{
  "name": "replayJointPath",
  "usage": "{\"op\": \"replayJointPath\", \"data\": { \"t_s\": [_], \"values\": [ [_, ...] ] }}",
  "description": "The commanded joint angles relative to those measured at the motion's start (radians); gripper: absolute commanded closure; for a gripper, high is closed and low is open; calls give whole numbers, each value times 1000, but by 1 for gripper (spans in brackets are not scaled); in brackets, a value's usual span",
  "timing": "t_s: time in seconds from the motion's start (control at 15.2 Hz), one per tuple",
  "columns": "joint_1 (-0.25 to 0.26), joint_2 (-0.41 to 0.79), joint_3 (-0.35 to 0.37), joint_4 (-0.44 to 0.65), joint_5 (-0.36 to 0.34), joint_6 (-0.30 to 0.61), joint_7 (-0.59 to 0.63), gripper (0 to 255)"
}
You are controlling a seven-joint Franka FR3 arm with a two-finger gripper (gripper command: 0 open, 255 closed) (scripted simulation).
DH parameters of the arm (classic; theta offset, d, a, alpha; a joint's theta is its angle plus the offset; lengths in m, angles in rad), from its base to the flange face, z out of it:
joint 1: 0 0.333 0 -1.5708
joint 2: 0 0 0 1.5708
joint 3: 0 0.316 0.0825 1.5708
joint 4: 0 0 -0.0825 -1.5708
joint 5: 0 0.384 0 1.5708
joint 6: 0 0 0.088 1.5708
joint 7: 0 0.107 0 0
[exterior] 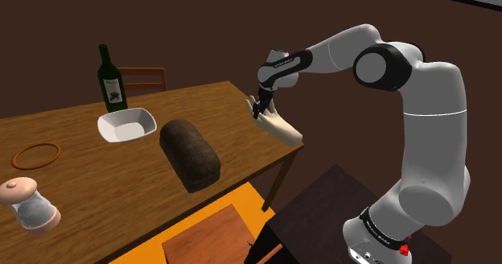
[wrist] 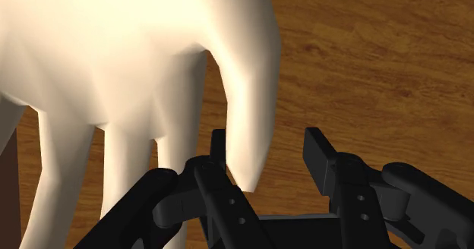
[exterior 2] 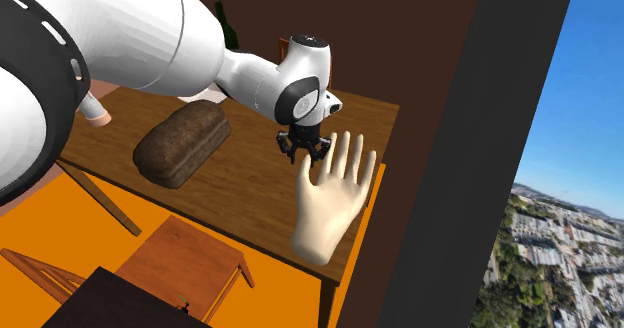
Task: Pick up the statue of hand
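Hovering, jaws spread, the gripper (wrist: pixel 267 145) straddles the thumb of the hand statue (exterior 2: pixel 328 206) at the wooden table (exterior: pixel 96 170) corner, orange floor (exterior 2: pixel 40 221) below.

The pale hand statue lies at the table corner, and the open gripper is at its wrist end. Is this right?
Not quite: the second exterior view shows the open gripper at the finger end of the hand statue, not its wrist end. It does lie at the corner of the table.
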Motion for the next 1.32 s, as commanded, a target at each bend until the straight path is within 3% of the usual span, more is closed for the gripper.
{"op": "replayJointPath", "data": {
  "t_s": [0.0, 1.25],
  "values": [
    [-2, 2, -2, -4, 0, 0, 0, 255],
    [5, -118, -15, 25, -21, -148, 21, 255]
  ]
}}
